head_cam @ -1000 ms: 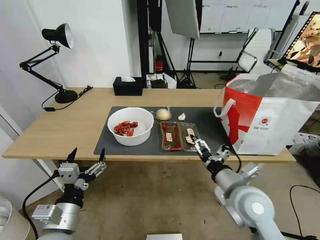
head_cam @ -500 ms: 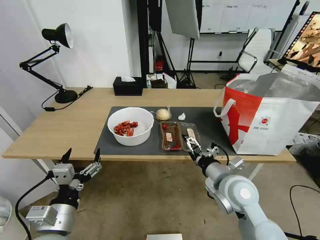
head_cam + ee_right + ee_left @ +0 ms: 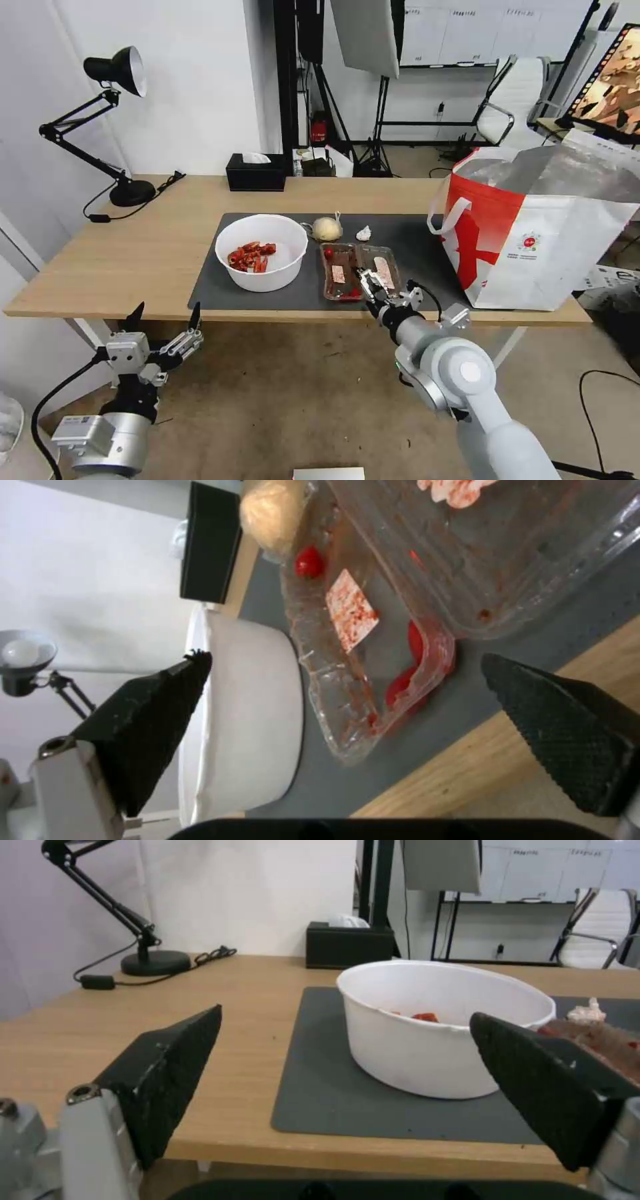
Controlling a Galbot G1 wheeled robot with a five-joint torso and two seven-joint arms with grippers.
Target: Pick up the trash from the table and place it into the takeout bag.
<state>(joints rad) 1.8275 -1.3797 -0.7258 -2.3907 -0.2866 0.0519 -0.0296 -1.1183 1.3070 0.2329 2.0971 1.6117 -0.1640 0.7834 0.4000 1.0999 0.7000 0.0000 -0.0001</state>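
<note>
A black desk lamp (image 3: 113,73) stands at the far left of the table (image 3: 133,247), its cable trailing over the wood, and a black tissue box (image 3: 256,172) sits at the back edge. On the dark grey mat (image 3: 207,283) the white bowl (image 3: 261,252) with red pieces comes first from the left. Just behind its right rim lies the tied clear bag (image 3: 326,228) with a beige lump, and the small crumpled tissue (image 3: 363,233) lies just beside that. In front of these the clear hinged tray (image 3: 345,270) lies open with red scraps in it. Well to its right the takeout bag (image 3: 533,233) stands upright on the table's right end, its mouth open; nothing stands between tray and bag.

Compared with a second ago, the left gripper (image 3: 163,317) sits slightly lower and further left, below the table's front edge. The right gripper (image 3: 371,283) has moved leftward along the front edge, from the tray's right half toward the hinge at its middle.

The left gripper's jaws are spread wide and hold nothing; the left wrist view shows the bowl framed between them across the mat. The right gripper's jaws are also wide apart and empty, at the tray's near edge, and whether they touch it cannot be told.
</note>
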